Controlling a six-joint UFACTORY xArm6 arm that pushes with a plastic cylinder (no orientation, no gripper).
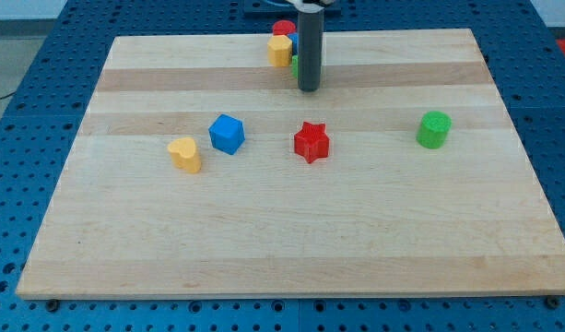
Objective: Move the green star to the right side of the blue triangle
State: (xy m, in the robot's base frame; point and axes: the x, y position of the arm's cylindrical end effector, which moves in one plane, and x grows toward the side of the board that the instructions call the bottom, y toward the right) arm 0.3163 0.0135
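Observation:
My tip rests on the board near the view's top centre. Just left of the rod a sliver of a green block shows, touching the rod or very close to it; its shape is mostly hidden. Above it a bit of a blue block shows between a yellow block and the rod; its shape cannot be made out. A red round block sits at the top of this cluster.
A blue cube and a yellow heart lie left of centre. A red star lies at the centre, below my tip. A green cylinder stands at the right. The wooden board ends near the cluster at the top.

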